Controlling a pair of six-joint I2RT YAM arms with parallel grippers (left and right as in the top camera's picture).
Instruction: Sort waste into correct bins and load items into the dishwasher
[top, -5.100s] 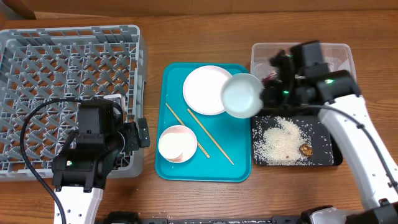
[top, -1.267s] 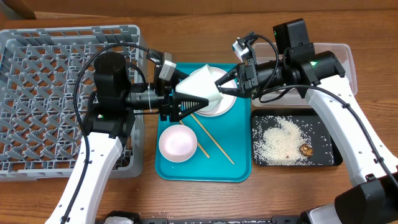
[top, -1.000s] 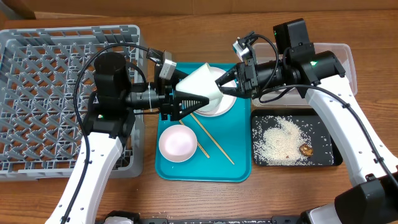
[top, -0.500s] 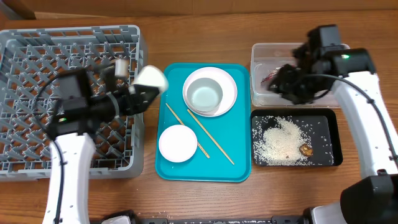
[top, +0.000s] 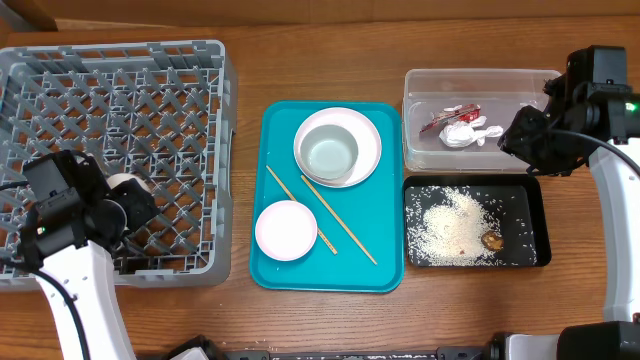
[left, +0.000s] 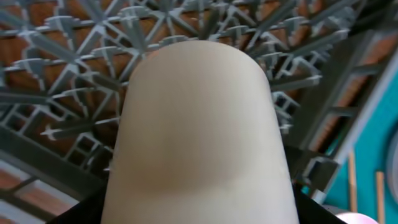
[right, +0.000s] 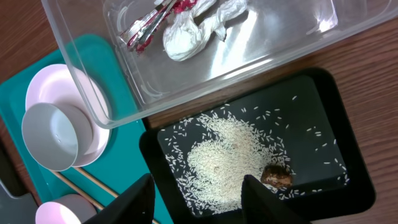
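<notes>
My left gripper (top: 135, 195) is shut on the small white cup (top: 122, 184) and holds it over the front part of the grey dish rack (top: 110, 90). The cup (left: 199, 137) fills the left wrist view, with the rack's lattice (left: 62, 93) behind it. My right gripper (right: 202, 202) is open and empty above the right end of the clear tub. The black tray (right: 336, 155) holds rice (right: 230, 162) and a brown lump (right: 277, 177). The clear tub (top: 480, 85) holds the red wrapper (top: 445, 117) and white tissue (top: 470, 131). The grey bowl (top: 329, 155) sits on the white plate (top: 368, 140).
A teal tray (top: 380, 270) in the middle carries the plate, the pink bowl (top: 286, 230) and two chopsticks (top: 338, 220). The black tray (top: 535, 215) lies in front of the tub. My right arm (top: 590, 100) hangs over the tub's right end.
My left arm carried the cup from the rack's right edge to its front middle. My right arm drew back to the right, uncovering the tub.
</notes>
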